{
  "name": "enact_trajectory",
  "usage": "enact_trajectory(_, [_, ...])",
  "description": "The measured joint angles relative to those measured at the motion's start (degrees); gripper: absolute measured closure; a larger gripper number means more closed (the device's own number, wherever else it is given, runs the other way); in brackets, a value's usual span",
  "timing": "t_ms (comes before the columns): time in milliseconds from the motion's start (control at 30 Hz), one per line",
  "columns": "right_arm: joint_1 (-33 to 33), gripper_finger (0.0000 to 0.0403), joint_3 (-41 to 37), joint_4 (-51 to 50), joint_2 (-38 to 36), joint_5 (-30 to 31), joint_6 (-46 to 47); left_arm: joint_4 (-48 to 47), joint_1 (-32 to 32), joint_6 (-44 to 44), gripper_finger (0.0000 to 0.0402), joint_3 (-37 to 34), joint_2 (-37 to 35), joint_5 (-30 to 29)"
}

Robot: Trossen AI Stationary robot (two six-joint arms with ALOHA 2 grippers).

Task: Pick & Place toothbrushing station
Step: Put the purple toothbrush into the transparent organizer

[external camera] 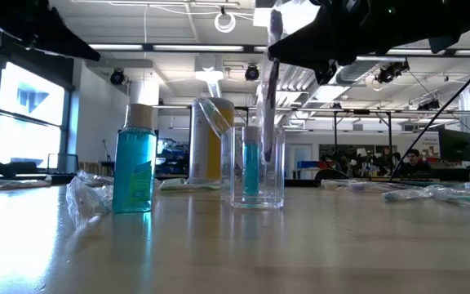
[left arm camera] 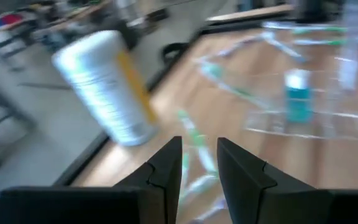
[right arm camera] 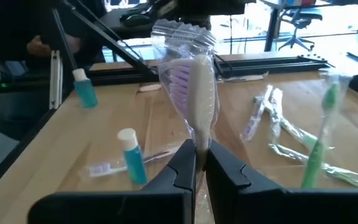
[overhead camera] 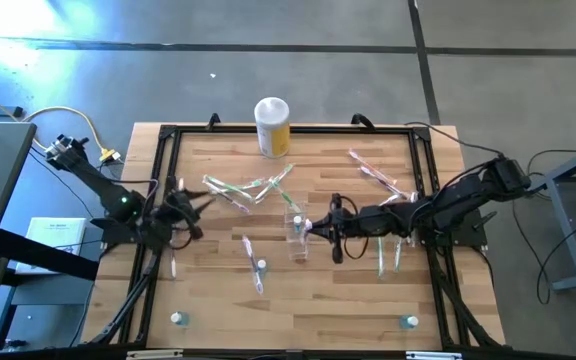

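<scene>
left gripper [left arm camera: 199,163] jaws slightly apart, empty | yellow canister [left arm camera: 107,87] ahead | toothbrushes [left arm camera: 194,134] scattered on table [left arm camera: 272,155]

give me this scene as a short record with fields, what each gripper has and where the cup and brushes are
right gripper: shut on a wrapped purple-bristled toothbrush, held upright above the small clear plastic cup
left gripper: near the table's left edge, fingers slightly apart, holding nothing
cup: upright near the table's middle
loose toothbrushes: scattered flat on the wooden table, some left of the cup, more under the right arm
white-lidded yellow canister: at the far edge
small blue bottles: several, standing on the table
</scene>
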Motion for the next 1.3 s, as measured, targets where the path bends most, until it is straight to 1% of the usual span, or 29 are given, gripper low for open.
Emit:
enact_trajectory(100, [-0.35,0.0392,0.02,-1.7,-0.02,0.0,1.19,11.48,0.0,8.4,0.0307,-2.94,0.47,5.87])
enact_trajectory(167, [-0.33,0.0392,0.02,-1.85,0.0,0.02,1.41,17.14,0.0,12.52,0.0307,-3.77,0.56,8.68])
enact_trajectory(233, [-0.33,0.0392,0.0,-2.09,-0.02,0.06,1.6,20.67,0.0,14.48,0.0307,-3.85,0.56,10.4])
enact_trajectory(333, [-0.31,0.0392,0.0,-2.48,0.6,1.32,2.23,23.3,0.0,16.09,0.0307,-3.85,0.54,10.67])
enact_trajectory(433, [-0.33,0.0392,0.0,-2.63,0.83,1.4,2.26,23.7,0.0,16.88,0.0307,-3.85,0.55,10.64])
enact_trajectory(567, [-0.88,0.0392,-0.04,-2.76,3.11,1.58,2.47,22.83,0.0,16.88,0.0307,-3.85,0.55,10.62])
enact_trajectory(667, [-1.47,0.0392,0.07,-0.26,4.83,1.32,3.28,22.92,0.01,16.86,0.0307,-3.85,0.55,10.61])
enact_trajectory(833, [-2.43,0.0391,0.09,0.84,6.62,1.09,4.29,22.66,0.0,16.84,0.0307,-3.85,0.57,10.64])
enact_trajectory(1133, [-2.54,0.038,0.07,1.12,6.66,0.91,4.43,21.14,0.0,16.84,0.0307,-3.85,0.57,12.84])
enact_trajectory(1300, [-2.55,0.0379,0.07,1.14,6.66,-1.12,4.38,19.65,0.0,15.25,0.0307,-3.85,0.57,13.23])
